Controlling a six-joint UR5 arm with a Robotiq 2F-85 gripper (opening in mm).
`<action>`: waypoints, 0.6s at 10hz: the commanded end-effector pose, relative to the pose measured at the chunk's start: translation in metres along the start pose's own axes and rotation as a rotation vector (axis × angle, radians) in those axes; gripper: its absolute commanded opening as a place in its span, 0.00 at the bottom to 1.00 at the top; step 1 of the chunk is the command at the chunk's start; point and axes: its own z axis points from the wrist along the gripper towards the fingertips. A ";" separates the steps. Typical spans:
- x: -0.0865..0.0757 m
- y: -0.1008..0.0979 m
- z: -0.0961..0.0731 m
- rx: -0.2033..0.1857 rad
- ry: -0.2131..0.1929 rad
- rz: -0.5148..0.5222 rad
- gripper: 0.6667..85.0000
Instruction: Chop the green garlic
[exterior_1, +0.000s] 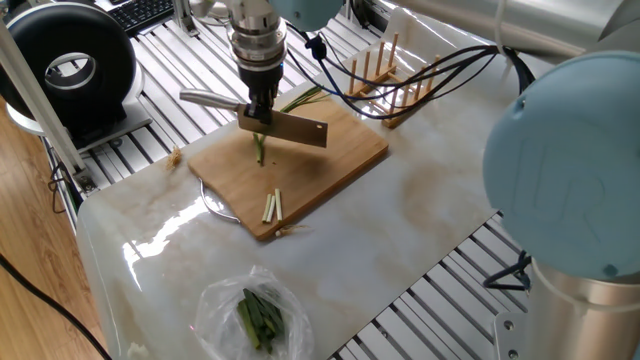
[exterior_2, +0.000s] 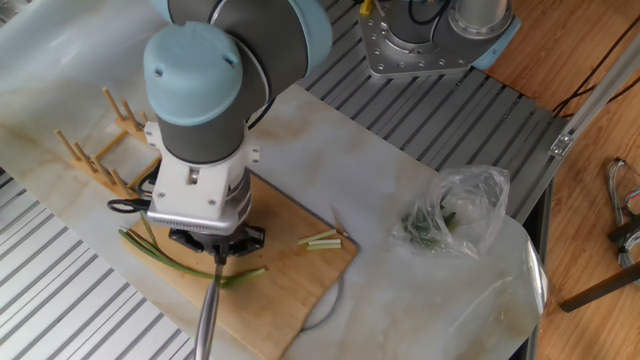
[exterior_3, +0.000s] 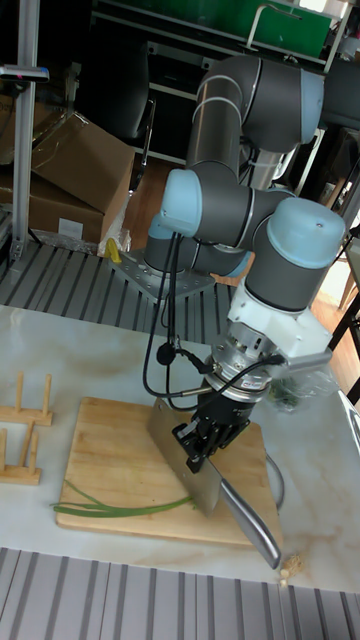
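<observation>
**Cleaver held over the green garlic stalk on the bamboo board**

At the far left of one fixed view stands a black round fan-like device (exterior_1: 70, 70) on the slatted metal frame beside the pale marble-patterned tabletop (exterior_1: 420, 210). Next comes the rectangular light bamboo cutting board (exterior_1: 330, 165), lying on the tabletop with a thin metal ring (exterior_1: 215, 205) showing under its near-left edge.

Over the board's back part, the arm's two-finger gripper (exterior_1: 259, 103) points straight down, its fingers clamped on the handle end of a steel cleaver with a broad rectangular blade (exterior_1: 285, 128) and a silver handle that sticks out to the left. In the tall fixed view the blade is tilted, its edge low over the board.

The long, thin green garlic stalk (exterior_3: 120, 508) lies across the board, with the blade (exterior_3: 185, 458) at its right end; whether the edge touches it cannot be told. In one fixed view its leafy tips (exterior_1: 303, 97) reach past the board's back edge.

Three short pale cut sticks (exterior_1: 273, 205) lie side by side near the board's front corner, well apart from the blade.

Right of the board's back edge stands a wooden peg rack (exterior_1: 395, 80). At the front of the tabletop lies a clear plastic bag of dark green leaves (exterior_1: 255, 315).
</observation>
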 end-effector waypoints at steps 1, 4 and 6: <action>0.008 0.004 0.000 -0.019 0.031 -0.010 0.01; 0.016 0.009 0.000 -0.032 0.065 -0.018 0.01; 0.019 0.011 0.002 -0.036 0.077 -0.015 0.01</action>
